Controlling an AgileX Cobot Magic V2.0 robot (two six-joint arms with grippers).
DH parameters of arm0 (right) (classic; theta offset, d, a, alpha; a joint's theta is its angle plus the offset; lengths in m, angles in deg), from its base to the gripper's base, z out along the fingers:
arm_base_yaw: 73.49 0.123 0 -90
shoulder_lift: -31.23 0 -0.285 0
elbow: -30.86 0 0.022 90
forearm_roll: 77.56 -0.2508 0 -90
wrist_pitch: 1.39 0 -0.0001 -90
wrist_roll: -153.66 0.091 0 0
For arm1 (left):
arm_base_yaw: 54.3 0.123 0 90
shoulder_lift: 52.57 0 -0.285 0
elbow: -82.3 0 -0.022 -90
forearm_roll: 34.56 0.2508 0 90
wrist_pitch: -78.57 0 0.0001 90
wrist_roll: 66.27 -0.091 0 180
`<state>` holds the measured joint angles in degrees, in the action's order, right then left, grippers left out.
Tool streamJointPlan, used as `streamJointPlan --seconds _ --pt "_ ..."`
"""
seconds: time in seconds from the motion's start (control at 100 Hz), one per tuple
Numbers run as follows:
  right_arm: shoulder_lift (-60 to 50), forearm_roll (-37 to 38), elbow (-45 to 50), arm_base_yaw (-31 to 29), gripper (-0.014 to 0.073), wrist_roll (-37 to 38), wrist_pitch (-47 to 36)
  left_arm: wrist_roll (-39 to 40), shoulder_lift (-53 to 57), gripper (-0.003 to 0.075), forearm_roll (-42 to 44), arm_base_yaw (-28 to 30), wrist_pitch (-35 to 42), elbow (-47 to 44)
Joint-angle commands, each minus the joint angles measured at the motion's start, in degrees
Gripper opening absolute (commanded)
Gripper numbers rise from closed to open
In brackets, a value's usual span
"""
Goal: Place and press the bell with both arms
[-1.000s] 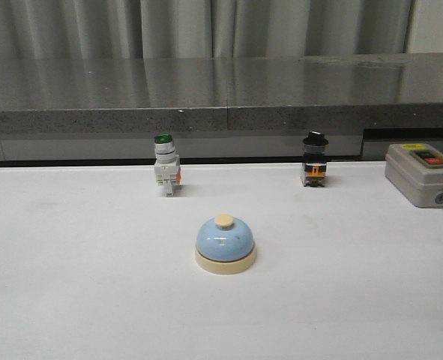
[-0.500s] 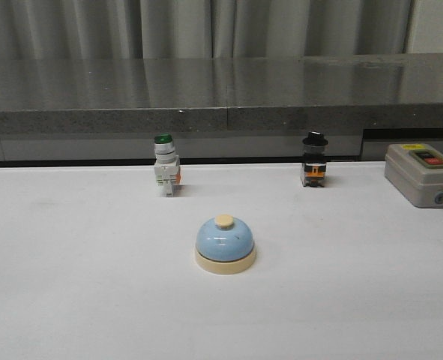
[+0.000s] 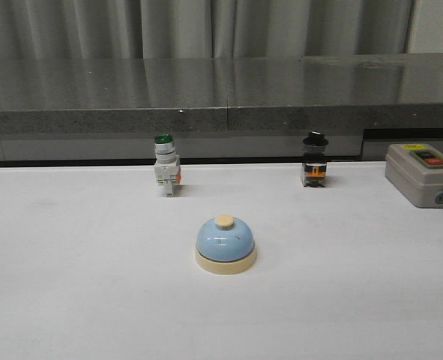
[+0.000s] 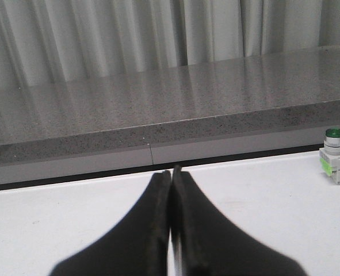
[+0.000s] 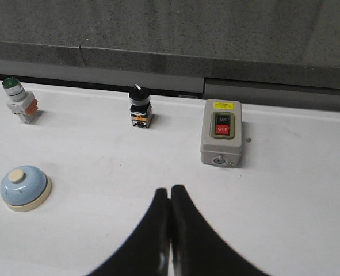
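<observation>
The light-blue dome bell (image 3: 225, 244) with a cream base and cream button stands on the white table in the middle of the front view. It also shows in the right wrist view (image 5: 25, 188). Neither arm shows in the front view. My left gripper (image 4: 171, 171) is shut and empty above the white table; the bell does not show in its view. My right gripper (image 5: 170, 188) is shut and empty, well apart from the bell.
A green-topped white push-button switch (image 3: 166, 174) and a black-knobbed selector switch (image 3: 315, 161) stand at the table's back. A grey box with red and green buttons (image 3: 423, 174) sits at the back right. A grey stone ledge (image 3: 221, 97) runs behind the table.
</observation>
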<state>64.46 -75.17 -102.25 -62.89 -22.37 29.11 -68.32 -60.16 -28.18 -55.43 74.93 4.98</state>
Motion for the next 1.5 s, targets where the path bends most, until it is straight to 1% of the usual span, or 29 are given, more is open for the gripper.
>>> streamJointPlan --seconds 0.0,0.18,0.28,0.41,0.56,0.7,0.88,1.02,1.1,1.15,1.49 --pt "0.15 0.65 -1.42 -0.41 -0.006 0.03 -4.1 0.49 1.71 -0.002 -0.11 0.01 4.81 -2.28" --pt "0.15 0.83 -1.11 -0.41 -0.006 0.03 -4.28 0.49 1.71 -0.002 -0.11 0.01 4.81 -2.28" --pt "-1.01 1.09 0.62 -0.41 -0.006 0.03 -7.57 0.49 1.71 -0.002 -0.11 0.01 4.81 -2.28" --pt "-5.58 1.21 5.48 -0.61 -0.006 0.03 -14.1 0.49 1.71 -0.002 -0.11 0.01 4.81 -2.28" --pt "-11.87 1.21 12.4 -3.21 -0.006 0.03 -20.35 0.49 1.71 -0.002 -0.11 0.01 4.81 -2.28" --pt "-17.53 1.15 18.11 -5.34 -0.006 0.03 -22.56 0.49 1.71 -0.002 -0.11 0.01 4.81 -2.28" --pt "-23.88 -1.18 24.05 -5.5 -0.006 0.03 -25.23 0.49 1.71 -0.0019 -0.11 0.01 4.81 -2.28" --pt "-27.18 -2.39 28.26 -5.5 -0.006 0.03 -27.75 0.49 1.71 -0.002 -0.11 0.01 4.81 -2.28" --pt "-27.14 -2.39 30.24 -5.5 -0.006 0.03 -30.0 0.49 1.71 -0.002 -0.11 0.01 4.81 -2.28" --pt "-27.14 -2.39 31.12 -5.5 -0.006 0.03 -31.22 0.49 1.71 -0.002 -0.11 0.01 4.81 -2.28" --pt "-27.14 -2.39 31.05 -5.5 -0.006 0.03 -31.51 0.49 1.71 -0.002 -0.11 0.01 4.81 -2.28"
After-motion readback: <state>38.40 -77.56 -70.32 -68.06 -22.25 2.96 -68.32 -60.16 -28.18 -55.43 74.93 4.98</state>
